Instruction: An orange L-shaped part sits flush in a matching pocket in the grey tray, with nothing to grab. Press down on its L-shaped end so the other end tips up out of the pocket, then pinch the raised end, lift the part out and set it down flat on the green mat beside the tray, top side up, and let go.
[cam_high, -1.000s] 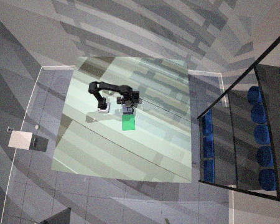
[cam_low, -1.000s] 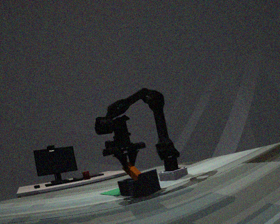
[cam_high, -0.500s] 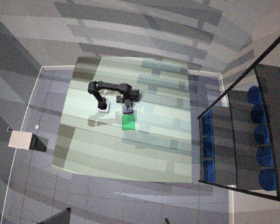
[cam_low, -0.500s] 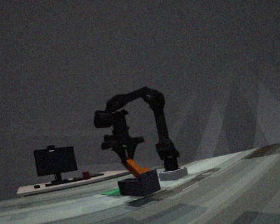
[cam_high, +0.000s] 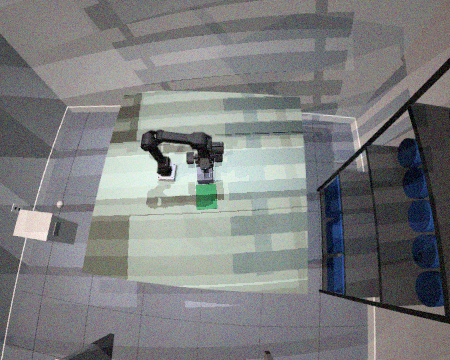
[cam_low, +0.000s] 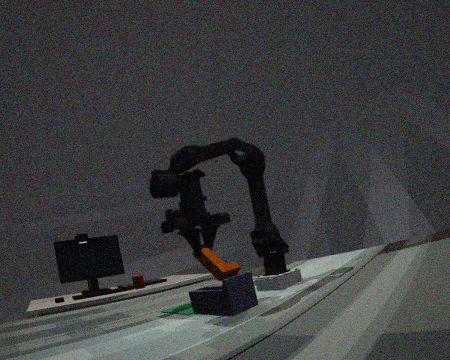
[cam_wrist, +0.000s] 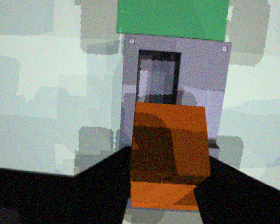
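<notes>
You had the orange part (cam_low: 218, 263) clamped between the fingers, which stood partly closed on its upper end and held it firmly. In the exterior view the part hung tilted, its lower end just above the top edge of the grey tray (cam_low: 225, 296) and apart from it, so it was out of the pocket and in the air.

For room to move, you had open desk (cam_high: 260, 235) on most sides of the tray. The green mat (cam_high: 206, 196) lay flat just beyond the tray's far edge in the wrist view, touching or very nearly touching it; you could not tell which. The arm's base (cam_low: 276, 278) stood close beside the tray, which narrowed the space on that side.

The tray's pocket (cam_wrist: 158, 75) showed as a dark rectangular recess with nothing in its visible part; the orange part covered the nearer part of the opening from the wrist camera.

Only the exterior view gave you the part's height and tilt. Only the wrist view showed the pocket and two small screws at the tray's far corners. From the top view you saw the mat, but the arm (cam_high: 175, 137) hid most of the tray and the part. A monitor (cam_low: 89, 259) stood well apart on a separate surface, seen only from the exterior.
</notes>
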